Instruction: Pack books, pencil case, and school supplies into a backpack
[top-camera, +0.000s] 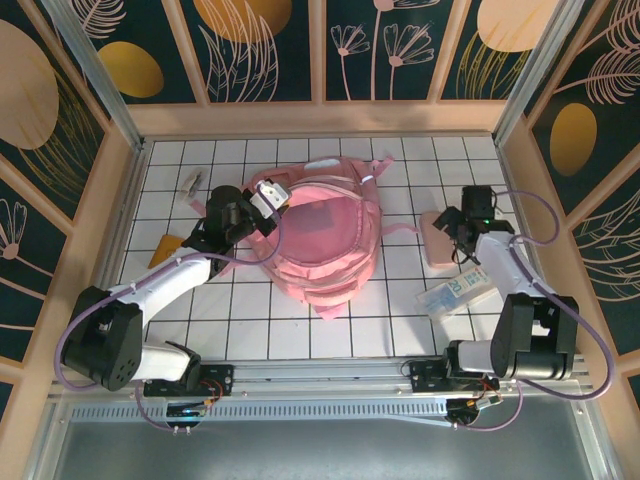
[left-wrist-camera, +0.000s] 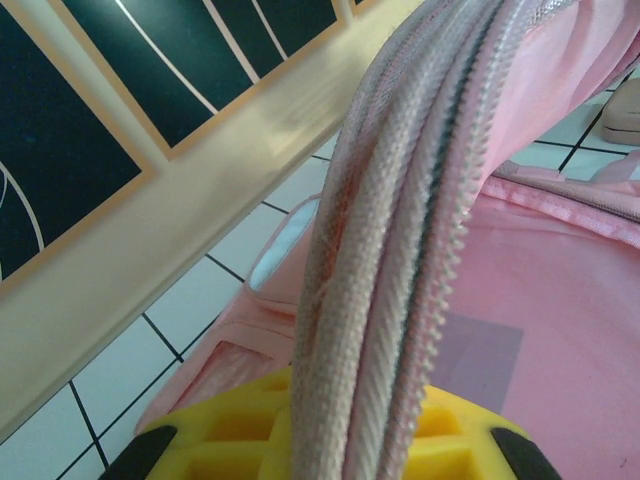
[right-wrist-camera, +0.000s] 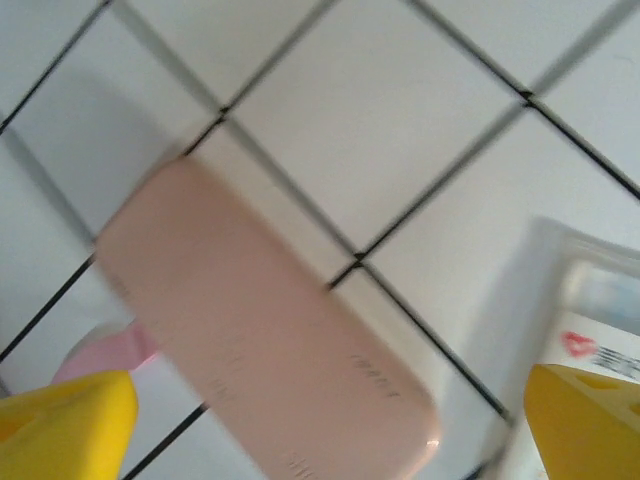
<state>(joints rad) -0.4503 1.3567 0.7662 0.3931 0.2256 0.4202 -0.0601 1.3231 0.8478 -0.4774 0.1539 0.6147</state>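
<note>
**Soft bag pinched at the rim, stiff case next**

The backpack (top-camera: 330, 245) lies in the middle of the table (top-camera: 400, 330), limp and light. The left gripper (top-camera: 262, 205) is pressed together on its zipper rim (left-wrist-camera: 400, 250), a firm ridge that suits a pinch better than slack fabric. To its right, the pencil case (right-wrist-camera: 270, 330) lies flat beneath the spread right gripper (right-wrist-camera: 325, 420). It looks rigid, smooth and likely slippery, best taken across its short width. The thin orange pad (top-camera: 165, 247) at far left would need an edge grip
</note>
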